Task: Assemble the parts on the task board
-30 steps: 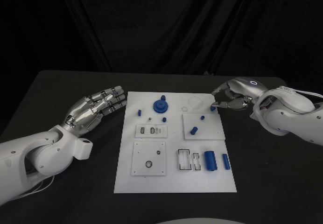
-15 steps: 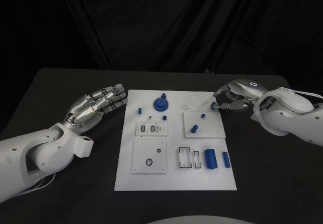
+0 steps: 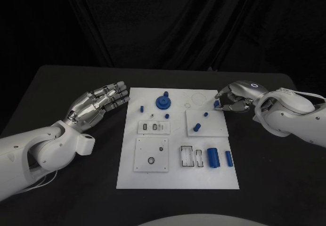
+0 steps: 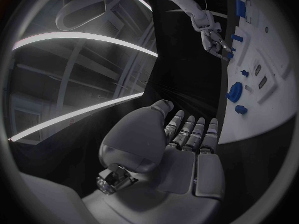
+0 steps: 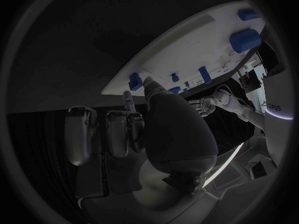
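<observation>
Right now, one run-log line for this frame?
right hand: reaching for small blue part at task board far right edge | left hand: open, beside board's left edge

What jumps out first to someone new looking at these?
The white board in the middle of the black table, dotted with small blue parts. Next, the right hand at the board's far right edge, reaching for a small blue piece. The left hand hangs open, off the board's left side.
</observation>
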Robot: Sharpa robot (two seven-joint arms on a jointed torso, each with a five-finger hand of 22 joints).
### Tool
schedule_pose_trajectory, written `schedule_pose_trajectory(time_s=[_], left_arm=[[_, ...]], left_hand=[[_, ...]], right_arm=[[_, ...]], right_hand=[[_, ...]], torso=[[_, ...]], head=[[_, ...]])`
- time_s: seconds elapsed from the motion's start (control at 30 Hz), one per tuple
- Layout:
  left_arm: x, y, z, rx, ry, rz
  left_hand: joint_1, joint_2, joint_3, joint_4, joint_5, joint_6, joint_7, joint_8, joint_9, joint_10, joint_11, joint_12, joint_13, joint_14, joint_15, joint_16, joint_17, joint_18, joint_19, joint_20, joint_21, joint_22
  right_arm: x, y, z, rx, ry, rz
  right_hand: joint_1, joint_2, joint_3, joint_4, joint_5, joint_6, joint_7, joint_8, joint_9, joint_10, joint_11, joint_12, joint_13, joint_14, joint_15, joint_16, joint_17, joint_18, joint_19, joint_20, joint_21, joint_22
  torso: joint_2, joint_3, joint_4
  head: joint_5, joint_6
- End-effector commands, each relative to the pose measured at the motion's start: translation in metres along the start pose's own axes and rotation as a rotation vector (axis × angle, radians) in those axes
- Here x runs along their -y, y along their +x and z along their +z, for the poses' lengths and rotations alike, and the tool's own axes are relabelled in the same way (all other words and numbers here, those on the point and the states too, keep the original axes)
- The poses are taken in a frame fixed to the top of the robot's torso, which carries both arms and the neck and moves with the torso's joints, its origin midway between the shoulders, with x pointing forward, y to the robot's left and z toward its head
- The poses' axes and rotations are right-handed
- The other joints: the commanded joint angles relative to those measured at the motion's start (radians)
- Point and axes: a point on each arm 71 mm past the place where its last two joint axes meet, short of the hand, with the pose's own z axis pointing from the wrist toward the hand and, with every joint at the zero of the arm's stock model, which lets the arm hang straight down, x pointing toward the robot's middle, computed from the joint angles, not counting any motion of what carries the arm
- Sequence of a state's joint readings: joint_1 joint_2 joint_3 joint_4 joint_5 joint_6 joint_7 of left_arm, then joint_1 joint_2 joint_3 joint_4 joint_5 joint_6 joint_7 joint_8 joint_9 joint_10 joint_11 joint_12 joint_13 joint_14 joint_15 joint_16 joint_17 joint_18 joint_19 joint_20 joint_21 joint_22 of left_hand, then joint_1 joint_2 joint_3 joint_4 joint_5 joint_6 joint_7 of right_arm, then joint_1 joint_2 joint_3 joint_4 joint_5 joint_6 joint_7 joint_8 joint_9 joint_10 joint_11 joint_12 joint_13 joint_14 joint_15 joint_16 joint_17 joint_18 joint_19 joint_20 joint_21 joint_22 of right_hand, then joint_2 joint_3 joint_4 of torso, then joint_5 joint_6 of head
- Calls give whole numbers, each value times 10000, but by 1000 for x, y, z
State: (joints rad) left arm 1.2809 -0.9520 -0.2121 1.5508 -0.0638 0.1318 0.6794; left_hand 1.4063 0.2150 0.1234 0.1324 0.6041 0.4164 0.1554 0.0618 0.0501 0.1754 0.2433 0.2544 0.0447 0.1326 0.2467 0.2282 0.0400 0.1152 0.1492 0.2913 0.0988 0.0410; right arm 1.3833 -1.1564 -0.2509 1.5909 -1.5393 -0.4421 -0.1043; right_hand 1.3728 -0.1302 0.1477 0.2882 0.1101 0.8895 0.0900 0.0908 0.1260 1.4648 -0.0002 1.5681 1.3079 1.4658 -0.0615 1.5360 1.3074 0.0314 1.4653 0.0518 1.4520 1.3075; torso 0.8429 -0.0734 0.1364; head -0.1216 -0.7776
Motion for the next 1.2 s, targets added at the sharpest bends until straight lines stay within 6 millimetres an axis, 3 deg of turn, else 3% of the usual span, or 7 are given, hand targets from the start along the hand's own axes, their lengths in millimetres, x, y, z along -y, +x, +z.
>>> schedule_pose_trajectory(time_s=[0.03,0.13,0.3,0.4,0.53,0.9,1.2], left_arm=[[10,1,0,-134,1427,-151],[10,1,0,-137,1413,-153],[9,1,0,-141,1390,-156],[9,1,0,-145,1375,-162],[9,3,0,-179,1349,-195],[8,3,1,-209,1286,-221],[7,3,1,-249,1214,-258]], left_hand=[[-84,-11,55,1,40,48,140,61,10,11,40,28,9,-2,99,55,12,-155,59,28,38,-3],[-84,-11,55,1,40,48,140,61,10,11,40,28,9,-2,99,55,12,-155,59,28,38,-3],[-84,-11,55,1,40,48,140,61,10,11,40,28,9,-2,99,55,12,-155,59,28,38,-3],[-88,-12,74,2,40,33,145,58,8,8,46,26,8,-5,101,55,11,-158,57,28,36,-4],[-90,-12,80,2,40,23,148,55,6,5,48,23,7,-11,101,48,9,-160,48,28,31,-7],[-97,-16,103,2,37,12,154,51,4,-1,57,20,5,-14,104,52,9,-165,44,27,29,-8],[-106,-18,136,3,35,-3,166,48,2,-7,67,19,4,-25,107,45,7,-171,32,27,21,-12]], right_arm=[[1,2,0,-113,167,-16],[1,3,1,-116,150,-17],[0,4,2,-138,132,-21],[-1,4,3,-151,147,-22],[-1,4,4,-161,184,-24],[-2,5,7,-195,257,-41],[-3,5,8,-103,251,-28]], right_hand=[[100,-15,-8,-35,39,41,10,-37,-15,1060,1,27,2629,867,5,-45,2060,94,109,-4,-33,1621],[215,-15,4,-53,124,70,15,-35,-18,1060,5,27,2629,851,7,-80,2016,105,82,-2,-77,1595],[479,-8,36,-85,535,135,16,-32,-21,1060,5,27,2629,837,10,-118,1976,118,53,-1,-142,1566],[730,14,101,-153,986,249,22,7,9,1060,6,27,2629,828,6,-143,1949,126,39,-5,-183,1551],[878,36,148,-198,1155,329,29,36,39,1060,10,27,2629,810,9,-185,1899,144,0,-4,-250,1510],[1053,102,188,-233,1189,842,73,297,237,1060,49,27,2629,764,39,-294,1769,173,-69,19,-380,1441],[1124,169,119,-297,1180,1510,-5,818,620,1060,45,27,2629,752,39,-338,1728,184,-80,20,-442,1431]], torso=[[-2,-1,-9],[1,2,-6],[-4,-2,-1],[0,0,-1],[-5,-5,1],[-4,-5,5],[-7,-3,-2]], head=[[15,-28],[16,-26],[18,-48],[19,-52],[28,-59],[25,-70],[62,-92]])
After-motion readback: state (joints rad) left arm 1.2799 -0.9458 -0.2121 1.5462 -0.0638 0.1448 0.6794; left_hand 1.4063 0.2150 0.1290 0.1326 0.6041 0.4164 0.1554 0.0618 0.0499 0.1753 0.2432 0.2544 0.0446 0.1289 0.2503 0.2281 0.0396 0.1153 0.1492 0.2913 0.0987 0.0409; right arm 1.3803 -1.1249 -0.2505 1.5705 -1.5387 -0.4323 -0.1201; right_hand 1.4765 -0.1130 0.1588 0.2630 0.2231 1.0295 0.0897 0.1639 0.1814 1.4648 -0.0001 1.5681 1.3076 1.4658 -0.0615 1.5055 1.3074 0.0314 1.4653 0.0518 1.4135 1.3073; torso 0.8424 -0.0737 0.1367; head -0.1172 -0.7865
